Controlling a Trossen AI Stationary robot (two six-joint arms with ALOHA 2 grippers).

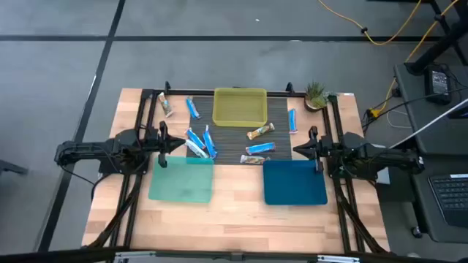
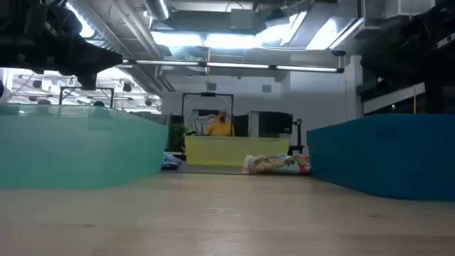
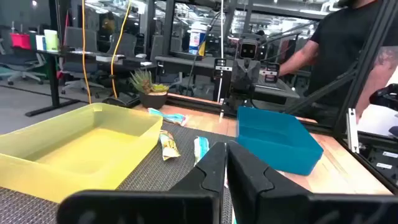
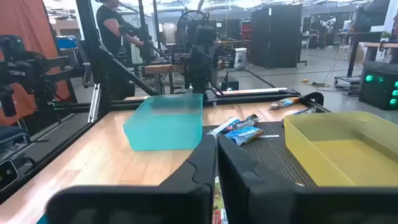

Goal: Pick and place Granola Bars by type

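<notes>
Granola bars lie scattered on the dark mat (image 1: 241, 139). A cluster of blue ones (image 1: 199, 141) is at the left, and single blue ones (image 1: 192, 108) (image 1: 292, 120) (image 1: 259, 148) lie apart. There are two tan ones (image 1: 167, 104) (image 1: 260, 131) and a silvery one (image 1: 254, 159). My left gripper (image 1: 178, 144) hovers shut at the mat's left edge, beside the blue cluster. My right gripper (image 1: 296, 150) hovers shut at the mat's right edge. In both wrist views the fingers (image 3: 227, 163) (image 4: 216, 160) are closed on nothing.
A yellow tray (image 1: 239, 107) stands at the far middle, a teal tray (image 1: 181, 183) near left and a blue tray (image 1: 294, 183) near right. A small potted plant (image 1: 316, 95) is at the far right corner. A person (image 3: 348, 43) stands beyond the table's right side.
</notes>
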